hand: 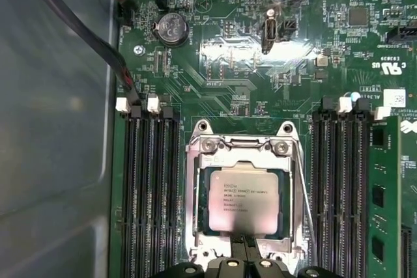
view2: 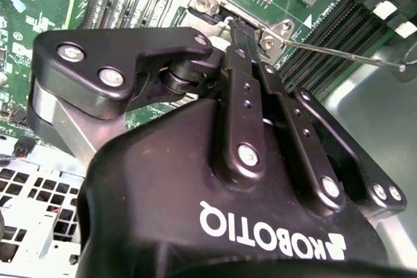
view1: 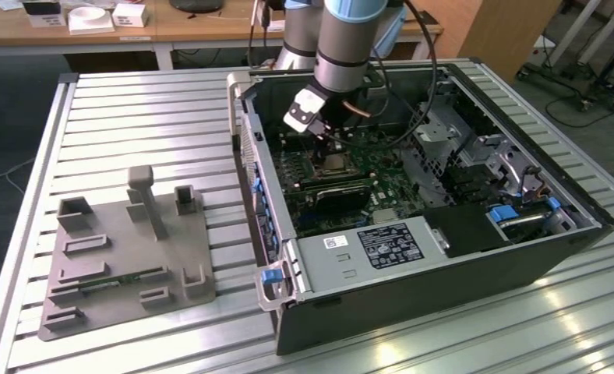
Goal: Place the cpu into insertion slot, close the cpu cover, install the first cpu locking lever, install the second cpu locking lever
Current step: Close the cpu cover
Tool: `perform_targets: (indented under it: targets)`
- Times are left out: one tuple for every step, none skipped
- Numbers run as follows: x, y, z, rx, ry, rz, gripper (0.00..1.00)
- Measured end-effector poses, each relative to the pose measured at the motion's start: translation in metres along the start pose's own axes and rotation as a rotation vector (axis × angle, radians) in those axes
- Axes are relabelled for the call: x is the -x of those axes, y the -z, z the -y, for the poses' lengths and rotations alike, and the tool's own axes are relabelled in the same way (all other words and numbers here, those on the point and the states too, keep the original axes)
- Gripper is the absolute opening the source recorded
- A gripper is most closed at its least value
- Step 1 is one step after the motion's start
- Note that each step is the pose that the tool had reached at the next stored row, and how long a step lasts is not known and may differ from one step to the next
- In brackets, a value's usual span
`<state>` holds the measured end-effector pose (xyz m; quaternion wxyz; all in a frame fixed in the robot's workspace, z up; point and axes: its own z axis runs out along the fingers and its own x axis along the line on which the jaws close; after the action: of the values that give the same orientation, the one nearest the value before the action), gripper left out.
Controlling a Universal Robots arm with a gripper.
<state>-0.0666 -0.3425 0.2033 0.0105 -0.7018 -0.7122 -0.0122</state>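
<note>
The cpu (hand: 245,201), a silvery-grey square chip, lies flat in the insertion slot (hand: 244,142) on the green board. The cpu cover (hand: 197,200), a thin silvery frame, lies down around it with the chip showing through its window. My gripper (hand: 244,247) stands at one edge of the socket, its black fingertips together and low over the frame's rim. In the second wrist view the gripper (view2: 233,25) meets the socket's metal edge with nothing seen between the fingers. A thin wire locking lever (view2: 339,53) runs off from the socket's corner. In the exterior view the gripper (view1: 333,145) hangs just above the cpu (view1: 336,162).
The open computer case (view1: 442,234) lies on a slatted metal table (view1: 141,117). Black memory slots (hand: 151,193) flank the socket on both sides. Cables (hand: 98,37) run along the case wall. A grey fixture plate (view1: 120,257) sits at the exterior view's left.
</note>
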Motion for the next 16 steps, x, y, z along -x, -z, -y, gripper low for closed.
perform_targets:
  targets:
    - [0.0000,-0.0011,0.0001,-0.0002,0.000,0.0000,0.10]
    - [0.0001,-0.0023,0.0002,-0.0002,0.001,0.0000,0.10]
    - [0.0001,-0.0029,0.0002,-0.0002,0.001,-0.0006,0.10]
    - [0.0002,-0.0030,0.0003,-0.0003,0.001,-0.0019,0.10]
    - [0.0001,-0.0030,0.0003,-0.0003,0.001,-0.0036,0.10]
    - [0.0001,-0.0029,0.0003,-0.0001,0.001,-0.0047,0.10]
    - [0.0001,-0.0022,0.0003,-0.0001,0.001,-0.0058,0.10]
    - [0.0000,-0.0007,0.0003,0.0000,0.001,-0.0066,0.10]
    - [0.0000,0.0015,0.0003,-0.0001,0.001,-0.0071,0.10]
    - [-0.0001,0.0038,0.0003,0.0000,0.001,-0.0077,0.10]
    - [-0.0002,0.0060,0.0003,-0.0001,0.001,-0.0078,0.10]
    - [-0.0002,0.0074,0.0002,-0.0001,0.001,-0.0080,0.10]
    - [-0.0003,0.0079,0.0001,0.0000,0.001,-0.0081,0.10]
    - [-0.0003,0.0079,-0.0005,0.0001,0.001,-0.0084,0.10]
    - [-0.0003,0.0079,-0.0016,0.0000,0.001,-0.0084,0.10]
    - [-0.0002,0.0080,-0.0029,0.0000,0.001,-0.0085,0.10]
